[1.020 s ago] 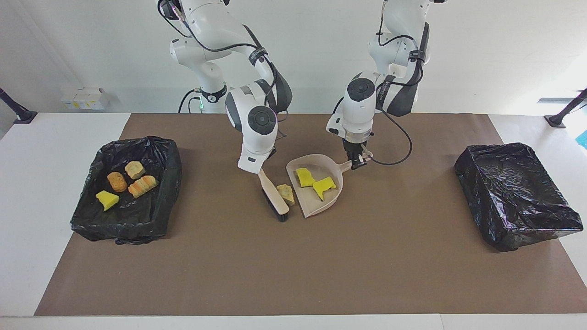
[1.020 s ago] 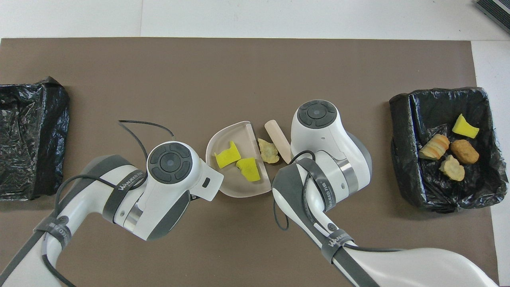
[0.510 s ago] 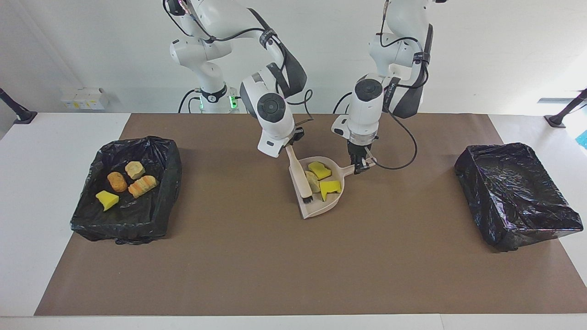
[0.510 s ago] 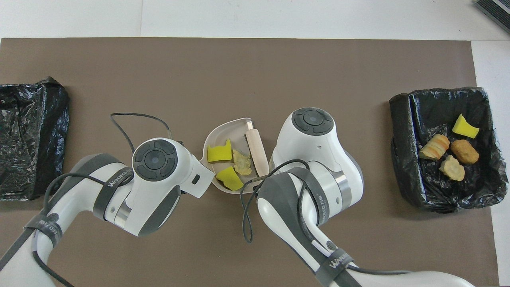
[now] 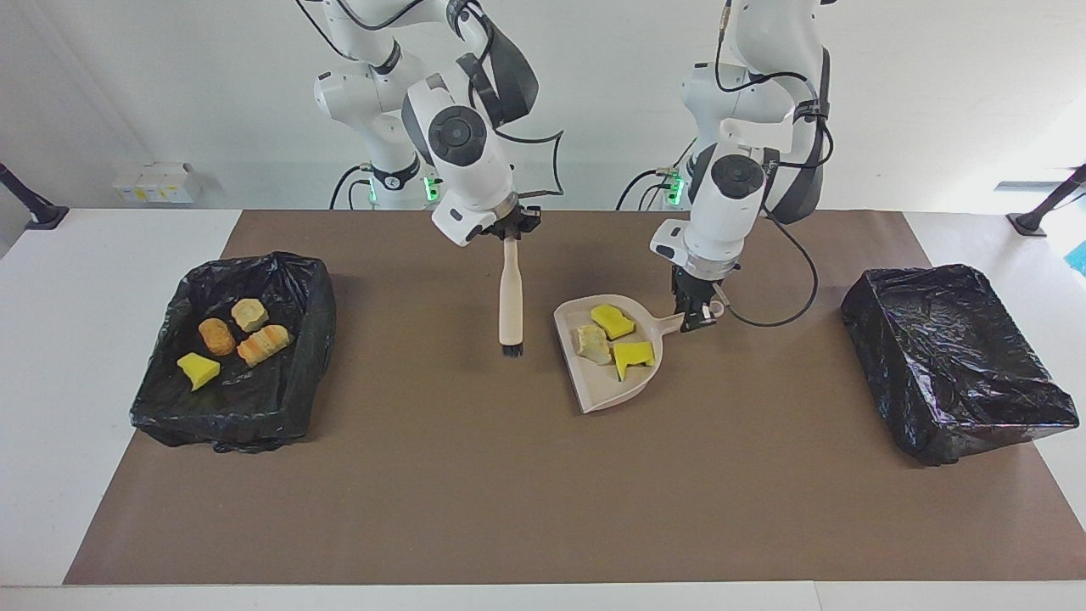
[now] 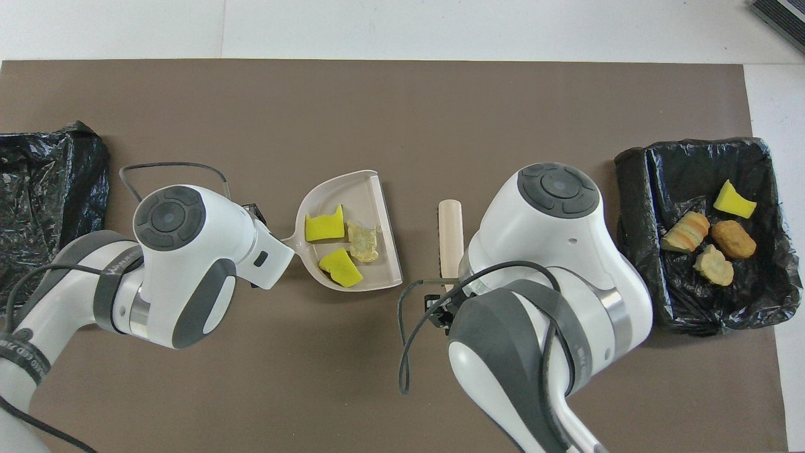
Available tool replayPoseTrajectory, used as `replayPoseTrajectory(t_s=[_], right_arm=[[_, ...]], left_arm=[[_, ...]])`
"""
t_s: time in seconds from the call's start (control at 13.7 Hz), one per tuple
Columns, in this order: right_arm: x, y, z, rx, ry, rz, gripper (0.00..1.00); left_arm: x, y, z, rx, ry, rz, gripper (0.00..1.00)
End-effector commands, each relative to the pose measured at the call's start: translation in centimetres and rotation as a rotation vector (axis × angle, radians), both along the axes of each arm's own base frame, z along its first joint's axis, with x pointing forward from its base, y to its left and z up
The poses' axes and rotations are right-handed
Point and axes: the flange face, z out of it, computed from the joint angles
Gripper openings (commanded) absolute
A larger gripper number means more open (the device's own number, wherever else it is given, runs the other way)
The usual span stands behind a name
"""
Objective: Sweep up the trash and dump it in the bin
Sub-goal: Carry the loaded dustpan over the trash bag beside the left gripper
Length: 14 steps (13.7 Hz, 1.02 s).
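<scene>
Brush (image 5: pixel 511 306) lifted clear in clamped right end effector (image 5: pixel 509 235); left end effector (image 5: pixel 694 316) grips dustpan (image 5: pixel 594 386).

In the overhead view the left arm's white wrist housing hides the left gripper (image 5: pixel 697 319) and the end of the dustpan's (image 6: pixel 361 189) handle at centre left. At lower centre the right arm's bulk hides the right gripper (image 5: pixel 512 231) and the top of the brush (image 6: pixel 450 236) handle. The black bin (image 6: pixel 50 214) at the left edge of the overhead view is cut off by the frame. In the facing view both arms run out past the top edge.
</scene>
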Motion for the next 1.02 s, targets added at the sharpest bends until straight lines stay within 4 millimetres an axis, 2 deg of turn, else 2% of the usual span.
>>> replayPoseTrajectory(t_s=[0.0,0.15,0.22,0.29,0.36,0.51,0.73,0.95], right_arm=[[-3.9,1.8,-0.3,-0.007,0.0,0.001,0.0],[-6.2,2.6,-1.5,-0.002,-0.02,0.029,0.0],[-7.4,3.9,-2.3,-0.008,-0.021,0.048,0.0],[-8.1,5.0,-3.2,-0.013,-0.025,0.048,0.0],[-8.2,5.2,-3.9,-0.015,-0.038,0.026,0.0],[-9.2,7.6,-5.3,-0.006,-0.043,0.013,0.0],[-9.8,9.7,-7.4,-0.017,-0.05,-0.014,0.0],[-10.7,11.6,-9.9,-0.03,-0.05,-0.021,0.0]], left_arm=[[2.5,3.1,5.0,-0.027,0.027,-0.01,0.0],[3.9,6.2,7.5,-0.052,0.032,0.004,0.0],[4.7,8.0,9.0,-0.064,0.03,0.007,0.0],[5.3,9.5,10.4,-0.067,0.023,-0.003,0.0],[5.9,11.5,11.8,-0.072,0.011,0.003,0.0],[6.7,16.1,13.6,-0.075,-0.001,0.007,0.0],[6.9,22.9,13.8,-0.096,-0.015,-0.044,0.0],[5.8,30.2,13.7,-0.099,0.001,-0.062,0.0]])
